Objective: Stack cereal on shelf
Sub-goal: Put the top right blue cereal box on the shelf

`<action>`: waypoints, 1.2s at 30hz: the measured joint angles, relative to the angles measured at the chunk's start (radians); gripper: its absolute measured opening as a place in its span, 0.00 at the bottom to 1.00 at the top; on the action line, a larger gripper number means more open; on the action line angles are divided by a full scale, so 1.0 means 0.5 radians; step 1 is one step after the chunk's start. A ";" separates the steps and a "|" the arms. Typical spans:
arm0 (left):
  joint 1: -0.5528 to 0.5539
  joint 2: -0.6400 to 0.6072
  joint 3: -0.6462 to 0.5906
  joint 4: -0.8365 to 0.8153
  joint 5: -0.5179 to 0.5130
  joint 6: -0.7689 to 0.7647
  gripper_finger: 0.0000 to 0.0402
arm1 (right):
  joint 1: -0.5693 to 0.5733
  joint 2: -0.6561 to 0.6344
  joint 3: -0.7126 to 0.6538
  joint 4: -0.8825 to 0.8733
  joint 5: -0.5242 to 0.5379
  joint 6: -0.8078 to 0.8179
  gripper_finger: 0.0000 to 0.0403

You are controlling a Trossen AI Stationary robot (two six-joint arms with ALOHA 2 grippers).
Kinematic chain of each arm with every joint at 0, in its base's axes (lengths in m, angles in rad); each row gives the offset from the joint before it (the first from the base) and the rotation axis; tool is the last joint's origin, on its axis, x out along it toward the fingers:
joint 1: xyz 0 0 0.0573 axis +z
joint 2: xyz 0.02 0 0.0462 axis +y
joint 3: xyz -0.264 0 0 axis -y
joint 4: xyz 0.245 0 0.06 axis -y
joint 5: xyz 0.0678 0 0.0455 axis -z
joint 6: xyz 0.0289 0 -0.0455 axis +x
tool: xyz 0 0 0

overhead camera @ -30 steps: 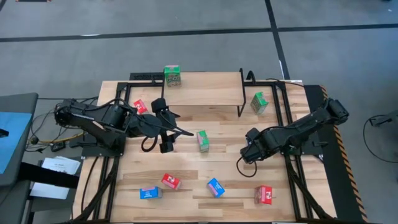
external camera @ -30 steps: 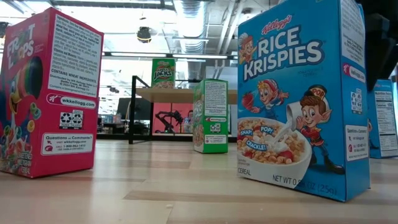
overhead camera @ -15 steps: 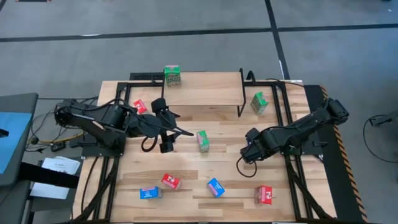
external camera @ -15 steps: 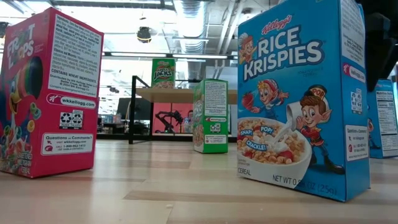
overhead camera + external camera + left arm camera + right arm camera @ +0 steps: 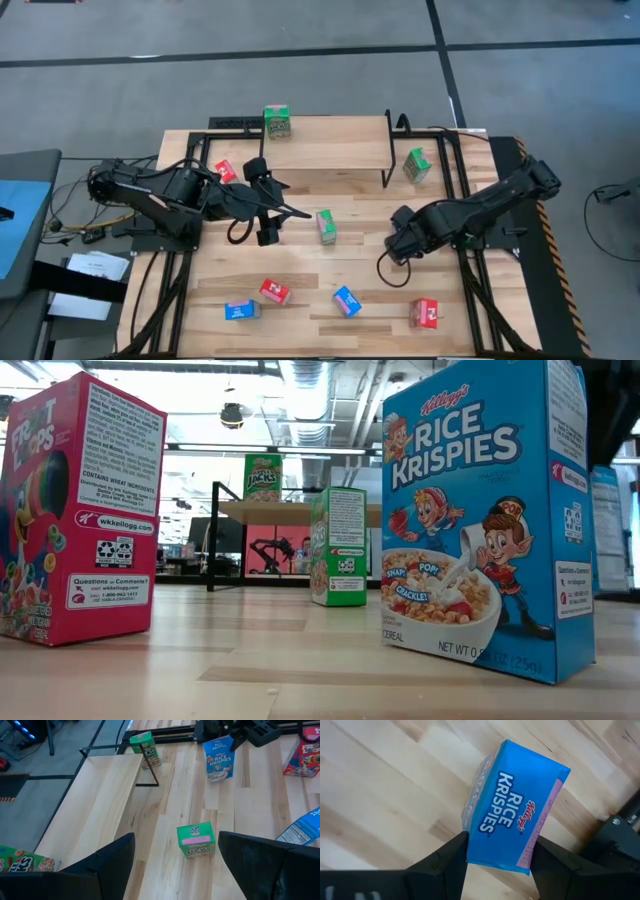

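A grey floor surrounds the slatted tabletop [image 5: 330, 270], with the low shelf [image 5: 330, 145] standing at its far edge.

Only one green box [image 5: 277, 122] stands on the shelf, at its left end, so I judge the stacking barely begun. A blue box [image 5: 512, 817] sits between the right gripper's [image 5: 403, 232] jaws, which have closed on its sides; in the left wrist view that same box [image 5: 218, 758] hangs under the right arm, apparently just clear of the wood, though I cannot tell for certain.

The rest is loose on the tabletop:
- a green box [image 5: 326, 226] near the middle, between the two grippers;
- a green box [image 5: 416, 165] just beside the shelf's right legs;
- a red box [image 5: 225, 171] by the left arm;
- along the near edge, a blue box [image 5: 241, 310], a red box [image 5: 274, 291], a blue box [image 5: 346, 300] and a red box [image 5: 427, 313].

The left gripper [image 5: 268, 228] waits left of the middle green box, jaws spread and empty.

Eight boxes are left to place, the held one first.
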State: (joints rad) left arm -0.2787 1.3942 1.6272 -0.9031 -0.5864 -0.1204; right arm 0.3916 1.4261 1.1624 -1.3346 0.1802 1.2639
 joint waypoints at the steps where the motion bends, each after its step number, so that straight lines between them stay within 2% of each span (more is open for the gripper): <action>1: 0.000 0.001 0.000 0.000 0.000 0.000 0.69 | 0.000 0.000 0.022 -0.001 0.001 -0.022 0.53; 10: 0.000 0.001 0.000 0.000 0.001 0.000 0.69 | -0.003 0.000 0.199 -0.051 0.003 -0.197 0.53; 21: 0.000 0.001 0.000 0.000 0.000 0.000 0.69 | -0.077 0.000 0.481 -0.095 0.010 -0.603 0.53; 36: 0.000 0.000 0.000 0.000 0.000 -0.050 0.69 | -0.535 0.000 0.843 -0.184 0.016 -1.545 0.53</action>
State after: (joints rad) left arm -0.2787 1.3942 1.6272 -0.9031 -0.5865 -0.1452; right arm 0.1243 1.4261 1.5841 -1.4264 0.1881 0.4912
